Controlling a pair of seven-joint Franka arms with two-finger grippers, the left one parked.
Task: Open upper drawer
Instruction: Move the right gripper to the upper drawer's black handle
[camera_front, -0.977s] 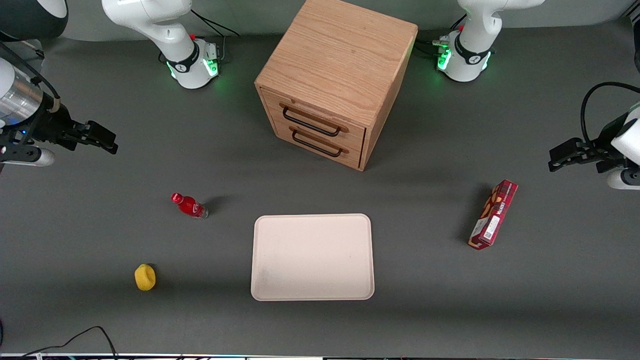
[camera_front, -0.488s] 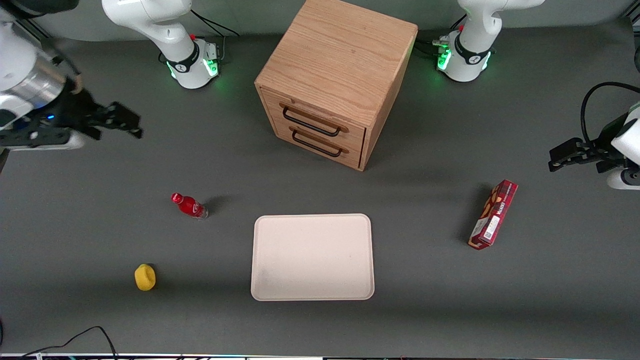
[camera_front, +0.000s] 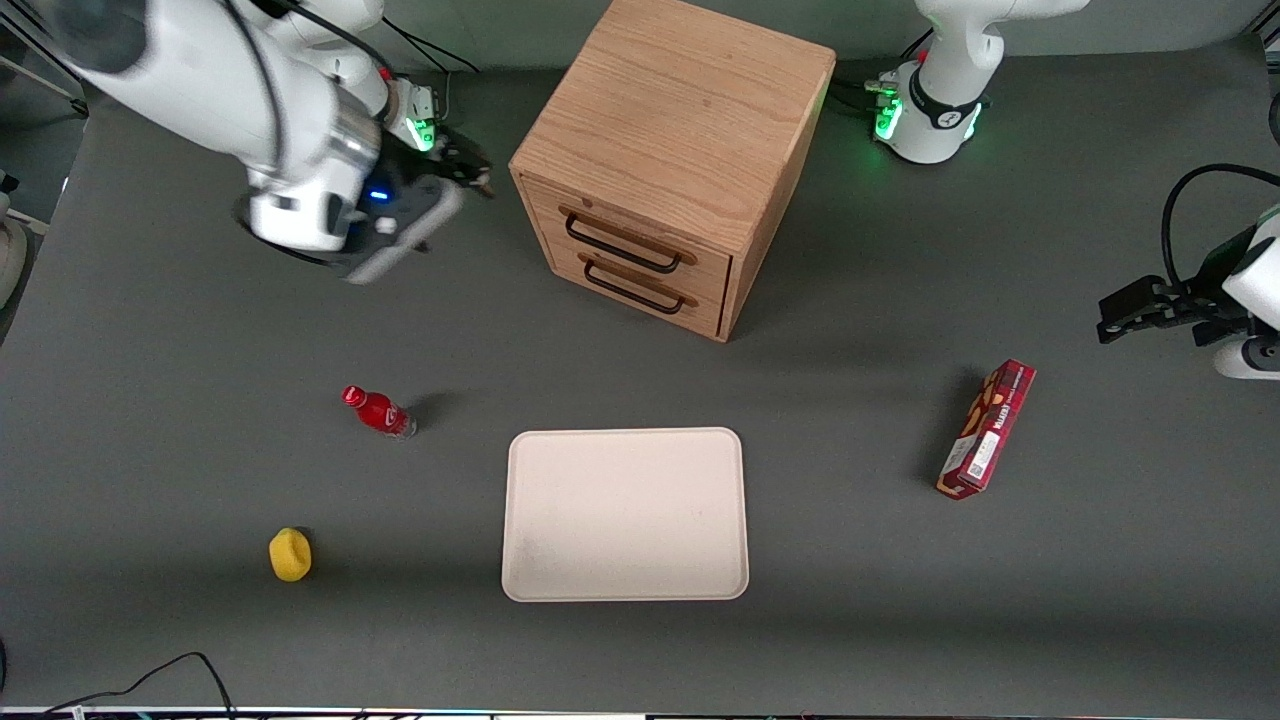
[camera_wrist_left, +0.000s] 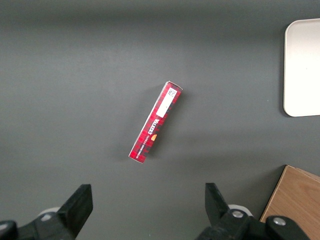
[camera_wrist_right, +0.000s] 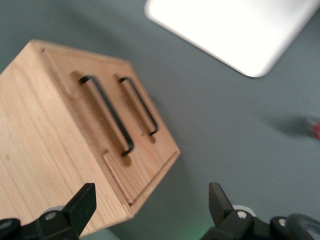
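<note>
Two oak drawers (camera_front: 640, 262) stacked in the front of the boxy wooden cabinet (camera_front: 680, 130), both fully closed, fronts flush with the frame. Upper drawer (camera_front: 628, 238) topmost, just under the cabinet's top board, black bar handle (camera_front: 620, 245) lying across its face; seen from the right wrist too, upper drawer (camera_wrist_right: 95, 125) with its handle (camera_wrist_right: 107, 115) running alongside the matching handle of the lower drawer (camera_wrist_right: 145, 120). Nothing touching either handle.

Gripper (camera_front: 462, 168) up in the air beside the cabinet, toward the working arm's end of the table, near the cabinet's corner but clear of the wood. Fingers spread wide apart in the right wrist view, gripper (camera_wrist_right: 150, 205) holding nothing, the cabinet's corner and bare table showing through the gap. Fingertips (camera_wrist_right: 85, 197) dark and angular.

On the grey table (camera_front: 900, 600): pale tray (camera_front: 625, 515) lying flat, nearer the front camera than the cabinet. Red bottle (camera_front: 379, 411) beside the tray, toward the working arm's end. Yellow object (camera_front: 290, 554) nearer the camera again than the bottle. Red box (camera_front: 986, 428) toward the parked arm's end, well apart from the tray; same red box (camera_wrist_left: 156, 122) in the left wrist view, with an edge of the tray (camera_wrist_left: 302, 65) also in sight.
</note>
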